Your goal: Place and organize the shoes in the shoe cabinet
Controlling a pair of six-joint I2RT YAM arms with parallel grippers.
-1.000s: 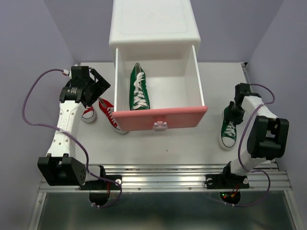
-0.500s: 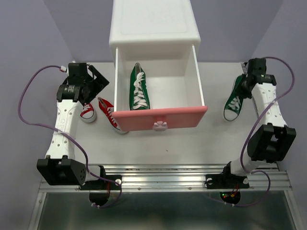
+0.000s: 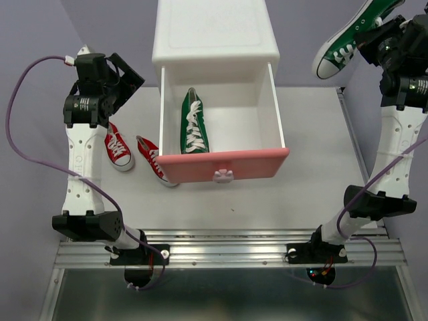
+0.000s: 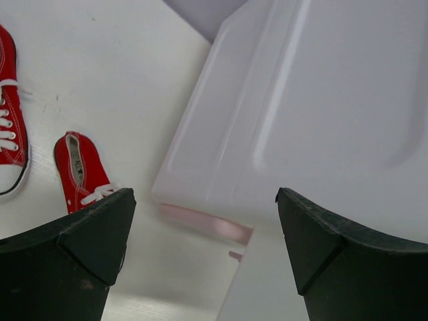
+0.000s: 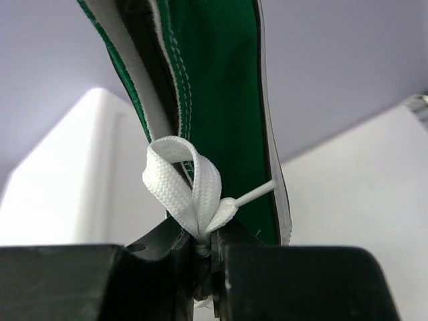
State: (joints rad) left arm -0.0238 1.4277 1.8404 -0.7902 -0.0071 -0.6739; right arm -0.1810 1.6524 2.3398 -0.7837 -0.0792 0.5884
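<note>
So here's what we saw. The right claw (image 3: 378, 35) was up high at the far right, clamped tight on a green canvas low-top sneaker with a white rubber sole (image 3: 342, 44). That shoe hung in the air well clear of the white counter (image 3: 267, 200), with its toe end nearest the small white rounded shoe cabinet (image 3: 214, 33). In the right wrist view we could see a loop of white lace (image 5: 190, 187) bunched right where the claw pinched.

The left claw (image 3: 120, 75) was spread wide with nothing in it, hovering just left of the cabinet.

The cabinet's upper drawer, the one with the pink front (image 3: 227, 164), was pulled out. The second green canvas sneaker (image 3: 194, 124) lay inside along its left wall. Both red canvas sneakers sat on the counter left of the drawer. One red sneaker (image 3: 118, 148) was out in the open, and the other red sneaker (image 3: 154, 159) was partly tucked under the drawer front.
</note>
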